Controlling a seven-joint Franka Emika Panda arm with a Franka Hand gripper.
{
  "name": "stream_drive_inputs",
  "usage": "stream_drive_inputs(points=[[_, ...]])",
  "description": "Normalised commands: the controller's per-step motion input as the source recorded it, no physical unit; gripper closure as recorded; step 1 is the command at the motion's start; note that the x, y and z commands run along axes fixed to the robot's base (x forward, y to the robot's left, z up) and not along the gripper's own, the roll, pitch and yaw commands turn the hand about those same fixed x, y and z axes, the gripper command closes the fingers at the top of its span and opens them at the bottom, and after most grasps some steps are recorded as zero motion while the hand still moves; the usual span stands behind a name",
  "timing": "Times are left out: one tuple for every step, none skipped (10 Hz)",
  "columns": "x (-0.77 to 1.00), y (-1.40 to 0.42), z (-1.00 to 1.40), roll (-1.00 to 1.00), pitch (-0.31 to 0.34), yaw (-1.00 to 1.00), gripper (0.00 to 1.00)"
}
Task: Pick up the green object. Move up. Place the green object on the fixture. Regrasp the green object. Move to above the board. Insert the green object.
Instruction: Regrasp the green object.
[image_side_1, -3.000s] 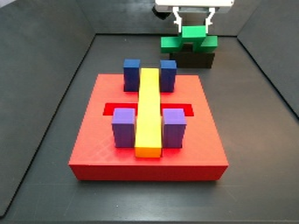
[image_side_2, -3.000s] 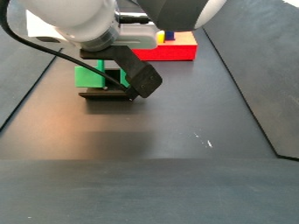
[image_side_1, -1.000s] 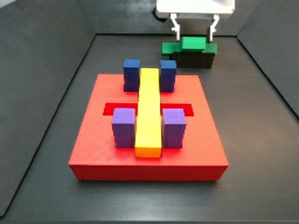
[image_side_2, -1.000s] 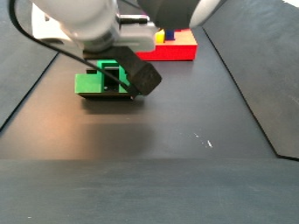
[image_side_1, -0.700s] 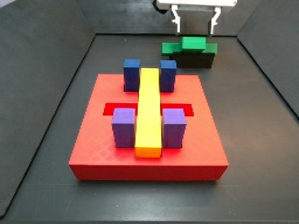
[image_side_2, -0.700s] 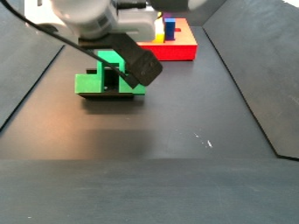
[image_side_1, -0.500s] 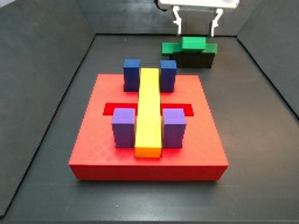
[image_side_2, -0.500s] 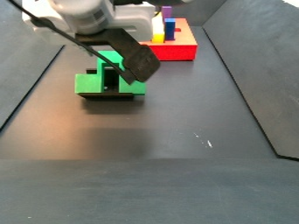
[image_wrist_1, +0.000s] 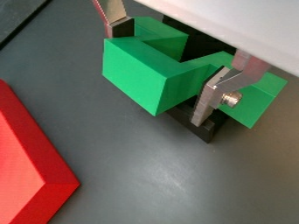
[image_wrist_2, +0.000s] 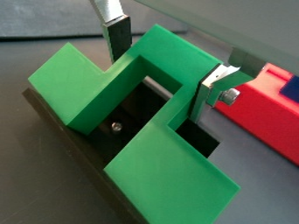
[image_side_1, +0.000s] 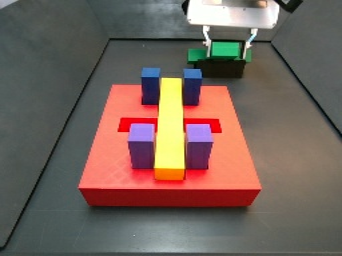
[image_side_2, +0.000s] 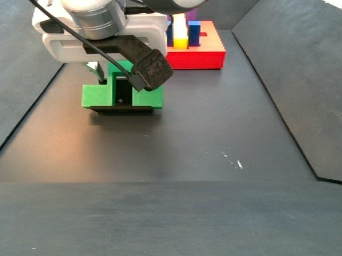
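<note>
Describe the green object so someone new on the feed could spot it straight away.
Start from the big red board with its yellow bar, then look past its far edge to the small black fixture on the dark floor. The green object sits on that fixture, with the tool straddling its central block. It is the only green piece; those on the board are blue, purple and yellow.

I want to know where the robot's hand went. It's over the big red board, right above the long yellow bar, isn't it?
No. The gripper is not over the flat red board with its long yellow bar. A side view shows it beyond the board, down at the matte green blocky piece on the black fixture, jaws either side.
</note>
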Motion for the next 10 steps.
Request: stream_drive_inputs(points=[[-0.19,0.00,0.00,0.48,0.206,-0.05,0.00],[-0.29,0.00,0.11,0.52,0.266,-0.09,0.00],[-0.23,0.00,0.16,0.51,0.271,-0.14,0.00],[-0.12,0.05,0.19,0.54,0.249,-0.23,0.00],[0.00,0.09,0.15,0.55,0.214,-0.25,0.00],[0.09,0.04,0.14,0.53,0.157,-0.25,0.00],[0.27,0.02,0.12,0.44,0.083,-0.22,0.00],[0.35,0.00,0.12,0.44,0.040,-0.19,0.00],[0.32,0.00,0.11,0.43,0.023,-0.17,0.00],[0.29,0.00,0.09,0.47,0.026,-0.16,0.00]])
